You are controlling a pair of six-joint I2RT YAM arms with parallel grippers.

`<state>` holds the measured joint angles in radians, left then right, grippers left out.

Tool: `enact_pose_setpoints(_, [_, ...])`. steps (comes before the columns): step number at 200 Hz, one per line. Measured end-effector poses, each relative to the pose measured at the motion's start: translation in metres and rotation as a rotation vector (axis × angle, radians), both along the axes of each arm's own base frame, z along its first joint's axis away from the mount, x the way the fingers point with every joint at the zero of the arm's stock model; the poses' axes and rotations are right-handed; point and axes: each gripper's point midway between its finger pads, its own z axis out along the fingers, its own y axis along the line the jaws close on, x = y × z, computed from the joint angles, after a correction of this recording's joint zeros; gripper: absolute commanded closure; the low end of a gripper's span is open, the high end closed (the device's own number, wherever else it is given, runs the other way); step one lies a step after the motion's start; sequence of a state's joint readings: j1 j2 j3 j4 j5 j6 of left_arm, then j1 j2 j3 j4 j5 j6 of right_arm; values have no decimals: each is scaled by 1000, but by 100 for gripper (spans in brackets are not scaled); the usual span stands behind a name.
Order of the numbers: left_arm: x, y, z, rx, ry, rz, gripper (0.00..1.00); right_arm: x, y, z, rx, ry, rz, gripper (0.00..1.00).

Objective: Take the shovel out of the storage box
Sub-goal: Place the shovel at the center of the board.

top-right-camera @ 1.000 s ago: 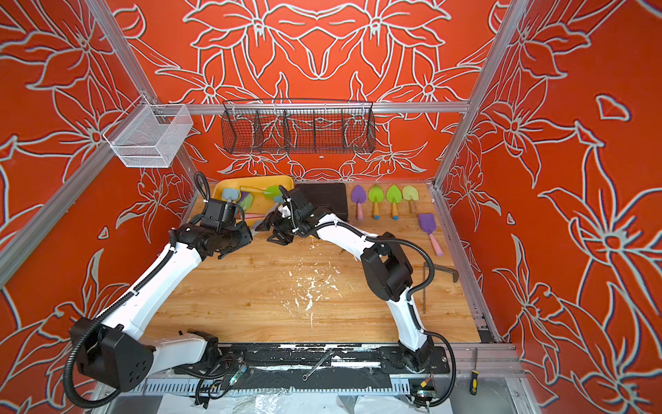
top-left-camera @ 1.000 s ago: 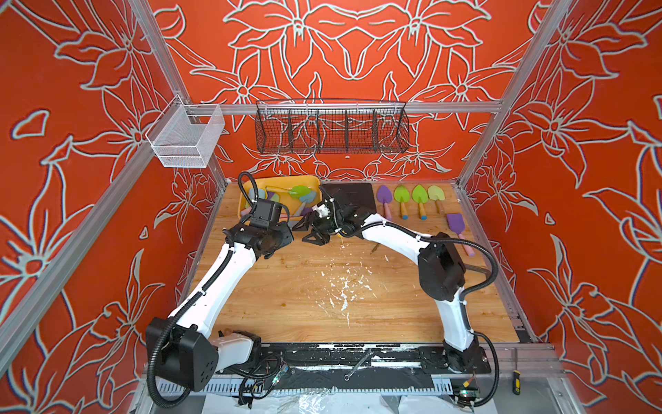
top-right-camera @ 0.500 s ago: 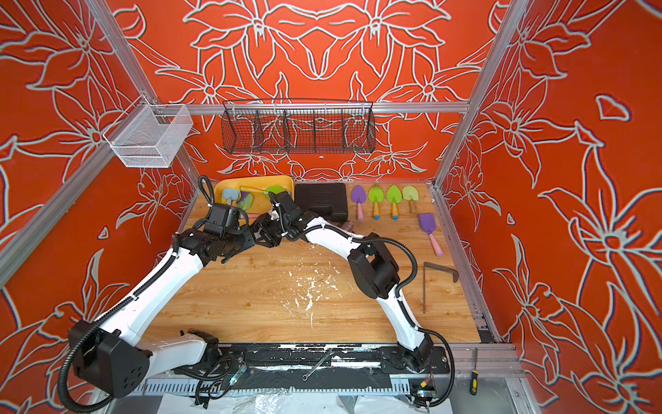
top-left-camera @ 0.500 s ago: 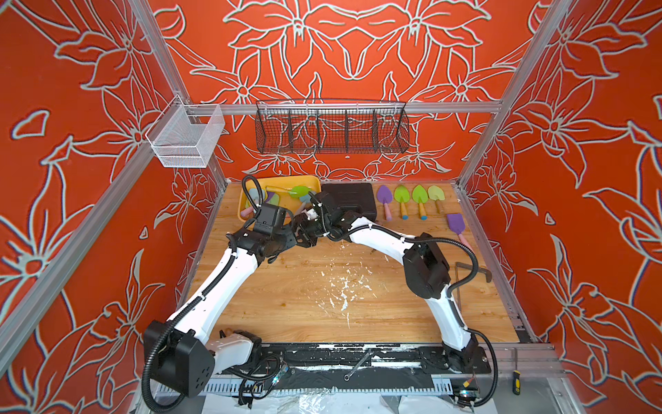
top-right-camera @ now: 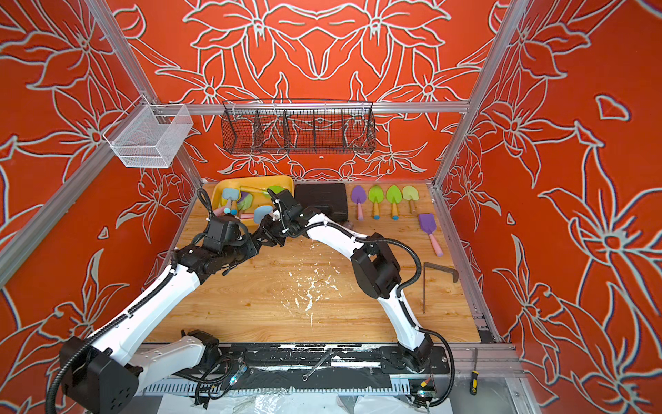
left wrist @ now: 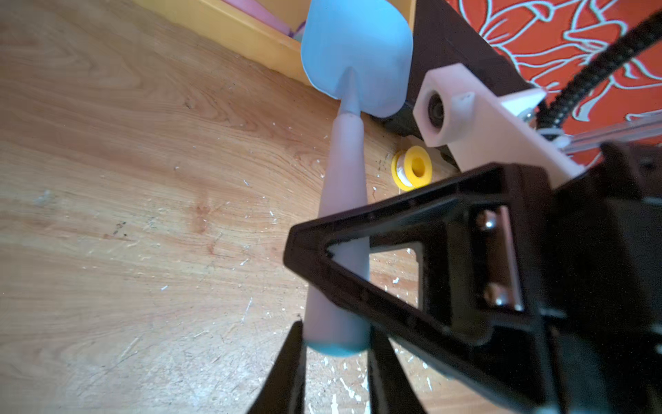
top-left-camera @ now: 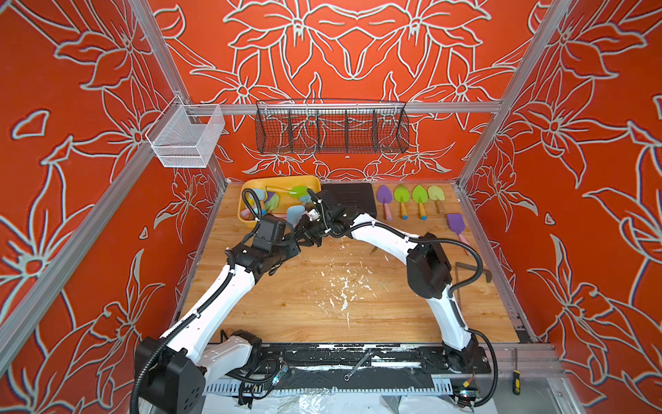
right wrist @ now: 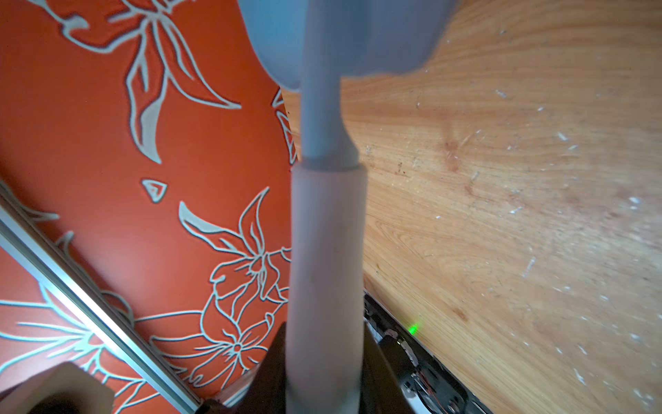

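Note:
The shovel (top-left-camera: 295, 214) has a blue blade, a pale pink handle (left wrist: 344, 200) and a blue end cap. It hangs above the wood just in front of the yellow storage box (top-left-camera: 279, 179). My right gripper (right wrist: 324, 376) is shut on the handle (right wrist: 326, 269), with a dark finger pressed on each side. In the left wrist view one right finger (left wrist: 358, 258) crosses the handle. My left gripper (left wrist: 336, 358) has its fingers close beside the handle's end cap, and contact is unclear. In both top views the grippers meet (top-right-camera: 263, 236) at the tub's front right corner.
Several more shovels (top-left-camera: 270, 200) lie in the tub. A black ribbed case (top-left-camera: 353, 199) stands to its right, then a row of shovels (top-left-camera: 412, 200) and a purple one (top-left-camera: 456, 225). A yellow tape roll (left wrist: 412, 168) lies by the case. A wire basket hangs on the back wall.
The right arm has swung in toward the left gripper and its jaws have closed on the shovel handle. The shovel stays in front of the tub.

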<state>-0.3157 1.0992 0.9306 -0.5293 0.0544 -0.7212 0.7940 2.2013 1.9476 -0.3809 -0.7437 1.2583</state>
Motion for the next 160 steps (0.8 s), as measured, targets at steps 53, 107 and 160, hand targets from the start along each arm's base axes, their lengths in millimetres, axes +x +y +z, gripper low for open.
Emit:
enact_pose_setpoints(53, [-12,-30,61,-136,-136,-153,13,-10,-98,21,-121,-163,74,100])
enact_pose_setpoints(107, [-5,-44,103,-180,-215,-218,12,-9,-253,-6,-303,-267,70,100])
enact_pose_setpoints(160, [11,-78,110,-105,-227,-317,9,-12,-365,-28,-324,-309,-37,100])
